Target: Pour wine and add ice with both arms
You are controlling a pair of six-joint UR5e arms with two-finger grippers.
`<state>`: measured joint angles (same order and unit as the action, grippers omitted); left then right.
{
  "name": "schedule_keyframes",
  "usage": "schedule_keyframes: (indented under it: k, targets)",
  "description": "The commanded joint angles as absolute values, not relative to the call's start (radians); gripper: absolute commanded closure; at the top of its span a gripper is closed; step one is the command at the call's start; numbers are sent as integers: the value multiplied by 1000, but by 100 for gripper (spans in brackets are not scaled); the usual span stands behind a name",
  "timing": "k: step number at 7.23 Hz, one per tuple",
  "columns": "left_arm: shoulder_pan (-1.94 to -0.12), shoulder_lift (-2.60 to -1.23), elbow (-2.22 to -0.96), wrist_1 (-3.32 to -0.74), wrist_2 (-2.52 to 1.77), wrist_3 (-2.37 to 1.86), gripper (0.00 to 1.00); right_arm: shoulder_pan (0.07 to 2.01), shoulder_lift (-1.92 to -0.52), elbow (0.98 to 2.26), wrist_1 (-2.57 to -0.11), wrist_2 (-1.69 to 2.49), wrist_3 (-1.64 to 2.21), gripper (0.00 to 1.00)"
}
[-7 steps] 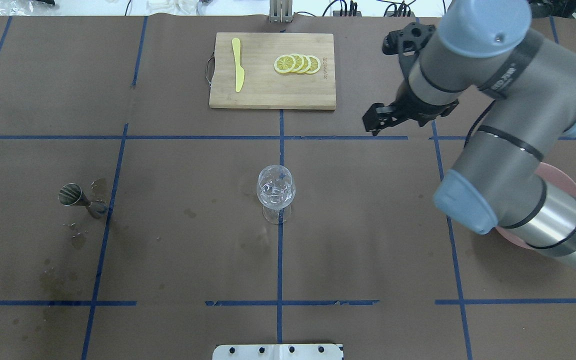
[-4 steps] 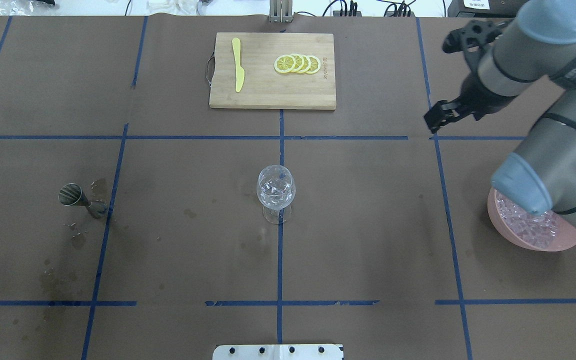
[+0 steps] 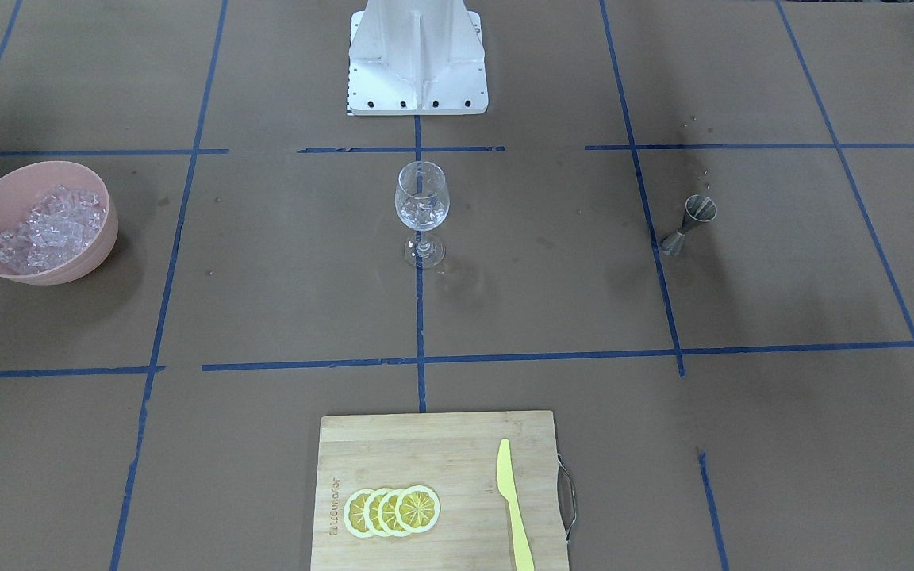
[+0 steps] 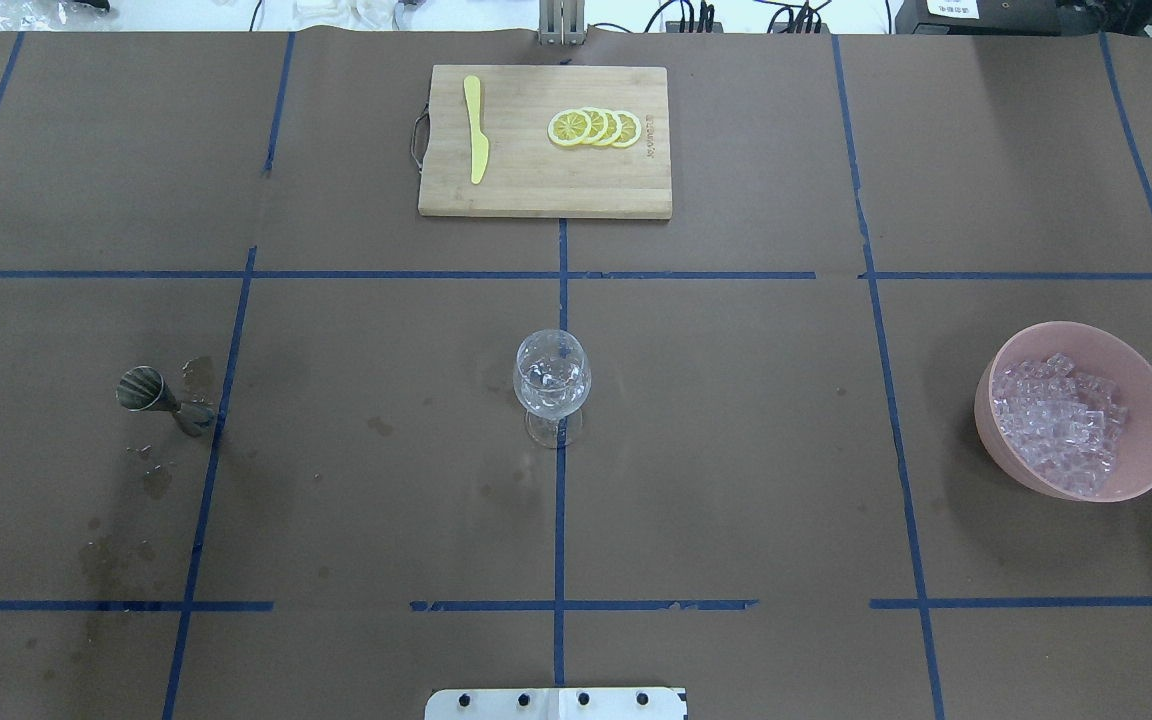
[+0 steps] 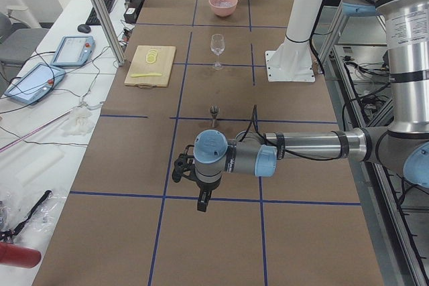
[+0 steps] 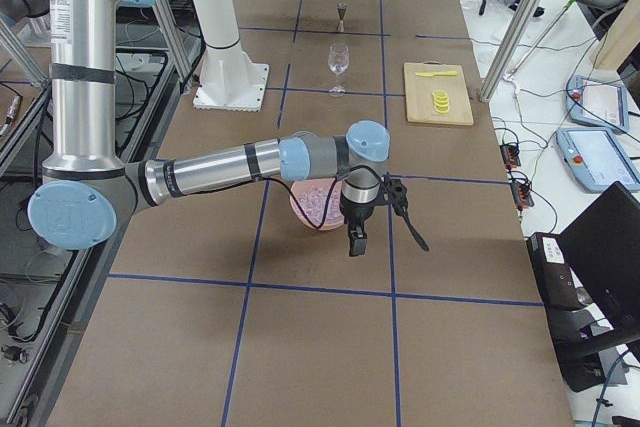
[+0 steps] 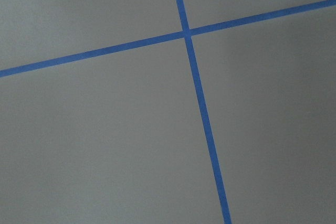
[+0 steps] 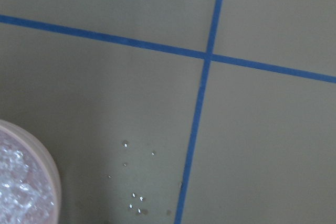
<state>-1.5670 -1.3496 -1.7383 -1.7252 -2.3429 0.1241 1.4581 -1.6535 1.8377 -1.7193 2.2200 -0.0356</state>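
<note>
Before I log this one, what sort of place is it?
Probably a robotics lab: the table carries a blue tape grid, a teach pendant lies on the side bench, and a white pedestal stands at the table's edge.

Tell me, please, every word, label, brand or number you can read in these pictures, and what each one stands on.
Dark burnt-in brand mark along one short edge of the rectangular bamboo cutting board: too small to read.
Print on the white label on the black box beyond the table's far edge: blurred, unreadable.
Nothing else shows readable text.
</note>
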Motion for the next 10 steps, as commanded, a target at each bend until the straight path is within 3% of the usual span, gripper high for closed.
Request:
schedule_keyframes:
  k: [1,3,10]
  targets:
    - [-1568,-1341,-1747,-1717,-2350,123,0,1563,-1733,1787,-1715,2269,-150,0]
    - [-1568,-1341,-1755,-1717,-2350,123,0,1575,-1814,1743,-1549,2275,-128,0]
    - [-1568,-1342,-1755,-1723,-2350,126,0,1574,-1790,1756,-1499,2302,-3,0]
